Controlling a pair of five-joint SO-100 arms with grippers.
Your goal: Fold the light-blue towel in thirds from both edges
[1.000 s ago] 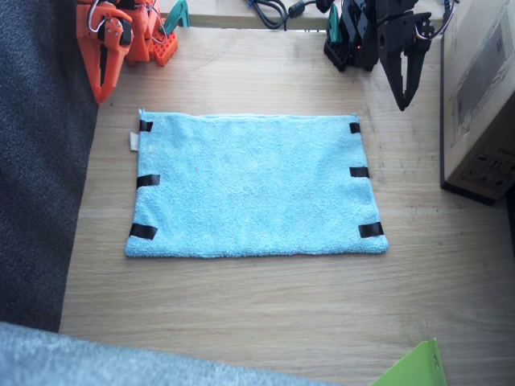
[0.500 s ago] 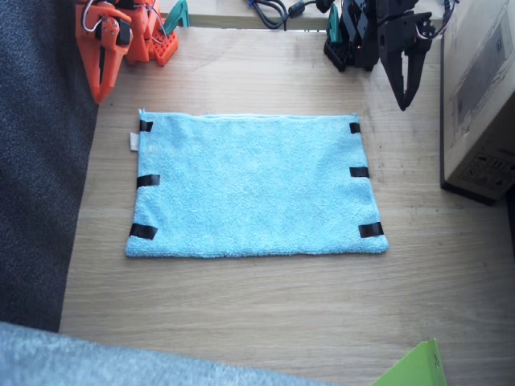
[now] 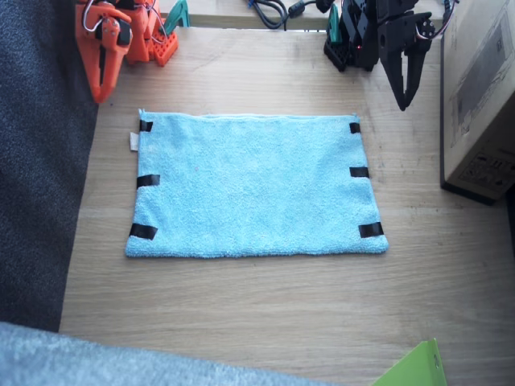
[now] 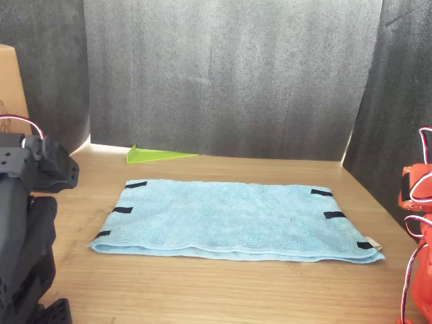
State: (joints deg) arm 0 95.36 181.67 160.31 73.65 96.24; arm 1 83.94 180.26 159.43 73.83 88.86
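**Towel flat, no fold in thirds started, both arms parked**

Towel lies doubled, centre of table, long axis across fixed view. Tape strips on both short edges visible, white tag at far corner on right-arm side. Front view: same towel lies flat with slight ripple along its near long edge, two layers showing there.

Right gripper (orange) hangs near the far corner by the tag, off the cloth, holds nothing; jaws look closed together. Left gripper (black) hangs above table beyond the opposite far corner, not touching, empty; fingers look pinched to a point. Front view shows only arm bodies, no jaws.

Handling, est.: terry = light, soft, zero stiffness, will sag and drag. Some friction vs wood, so an edge pulled low may bunch. Single-point pinch likely folds skewed. Best grab prob. at a short edge, at or between tape marks, pinch the hem, lift clear, carry a third inward, lay down. Then other edge over it.

Box sits close beside left arm, so limited swing room there. Green sheet at near edge, well apart from the cloth.
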